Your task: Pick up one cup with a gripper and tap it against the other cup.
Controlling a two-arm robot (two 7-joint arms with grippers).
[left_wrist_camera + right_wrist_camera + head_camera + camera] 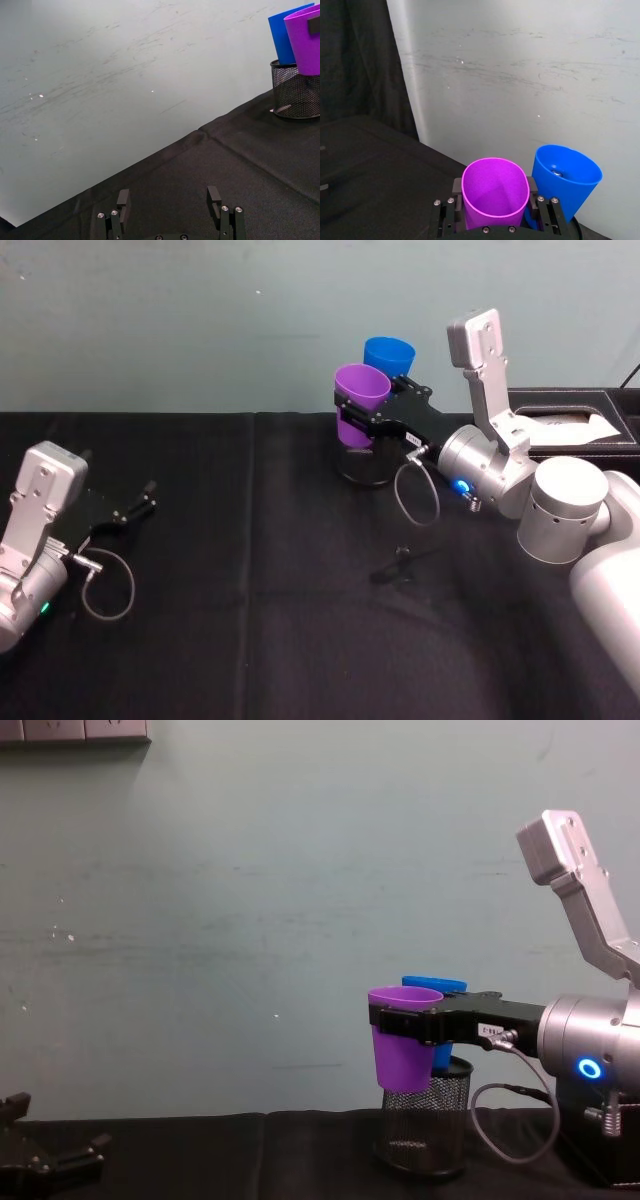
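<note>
On the black tabletop [250,640], near its far edge, a wire-mesh holder [425,1130] carries the blue cup [388,352]. The right tool [352,423] grips the purple cup [360,390] and holds it upright in the air, just beside the blue cup; if they touch, I cannot tell. The left tool [168,200] is low near the left edge, its fingers wide apart.

We count 2 cups (purple cup [360,390], blue cup [389,353]), 1 mesh holder [425,1125], 1 black box [570,405], 2 grippers (left gripper [168,192], right gripper [495,192]).
</note>
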